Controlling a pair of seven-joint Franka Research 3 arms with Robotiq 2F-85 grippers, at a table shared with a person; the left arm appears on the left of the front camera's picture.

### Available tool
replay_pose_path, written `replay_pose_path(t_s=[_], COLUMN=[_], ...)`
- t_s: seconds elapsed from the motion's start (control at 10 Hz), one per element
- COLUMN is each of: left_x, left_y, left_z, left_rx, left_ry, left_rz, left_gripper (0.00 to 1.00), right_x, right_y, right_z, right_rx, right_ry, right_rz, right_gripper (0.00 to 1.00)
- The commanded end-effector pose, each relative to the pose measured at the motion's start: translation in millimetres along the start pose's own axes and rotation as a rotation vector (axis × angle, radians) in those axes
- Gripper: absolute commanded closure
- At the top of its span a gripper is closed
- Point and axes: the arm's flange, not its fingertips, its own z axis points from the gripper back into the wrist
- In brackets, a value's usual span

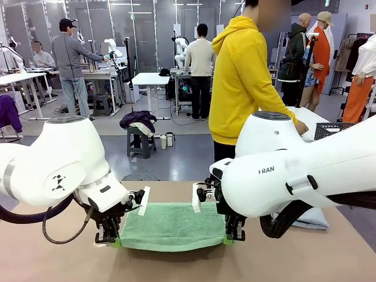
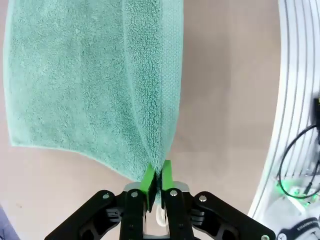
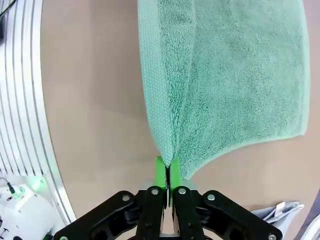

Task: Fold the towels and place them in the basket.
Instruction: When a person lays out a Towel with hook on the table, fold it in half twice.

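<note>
Room, far left: open workshop floor in grey, with white workbenches [image 1: 23,76] and people standing at them. Past the table's far edge a low stool [image 1: 141,144] carries a heap of dark clothes [image 1: 136,120].

Surface: plain tan table [image 1: 53,264], matte.

Left gripper [image 1: 107,238]: a little above the table, at the near left corner of the green towel [image 1: 173,226]. The left wrist view shows the green pads pressed together on that corner. The cloth is gathered into a ridge running away from the jaws, and the rest is spread flat to one side.

Green towel: mid-table, long side across, its near edge strung between the two grippers.

Right gripper [image 1: 235,235]: at the near right corner, low to the table. In the right wrist view its pads are pinched tight on the corner, with the same ridge of terry leading off from them.

Right of that: a light grey-blue towel [image 1: 314,218] lies on the table, partly hidden behind the right arm; I cannot tell whether it is folded.

Far side: a person in a yellow hoodie [image 1: 241,76] stands at the table, one hand [image 1: 301,127] lowered. Just right of that hand is the basket [image 1: 338,129], with dark lattice sides, mostly covered by the right arm. Mannequins stand beyond, at far right.
</note>
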Motion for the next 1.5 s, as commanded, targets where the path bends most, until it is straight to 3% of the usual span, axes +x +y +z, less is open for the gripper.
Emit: replay_pose_path(t_s=[0.0, 0.2, 0.3, 0.8, 1.1, 1.4], left_x=[-1.2, -1.2, -1.4, 26.8, 25.7, 22.0], left_y=[1.0, 1.0, 0.9, 95.2, 160.8, 196.9], left_z=[-3.2, -3.2, -1.7, 24.4, 13.3, -9.0], left_rx=[-0.003, -0.003, -0.006, -0.081, -0.106, -0.138], left_ry=[0.009, 0.009, -0.001, 0.035, 0.016, 0.037], left_rz=[0.004, 0.004, 0.004, 0.018, 0.064, 0.116], left_gripper=[0.99, 0.99, 0.93, 0.93, 0.93, 0.93], right_x=[1.0, 1.0, 0.5, 31.2, 44.2, 49.4], right_y=[1.2, 1.2, 0.6, -85.2, -147.6, -185.9], right_z=[-2.0, -2.0, 0.0, 23.8, 10.2, -12.6], right_rx=[-0.001, -0.001, 0.002, 0.1, 0.149, 0.113], right_ry=[0.007, 0.007, -0.002, 0.033, 0.073, 0.076], right_rz=[0.002, 0.002, 0.003, -0.062, -0.109, -0.166], right_gripper=[1.0, 1.0, 0.96, 0.96, 0.96, 0.96])
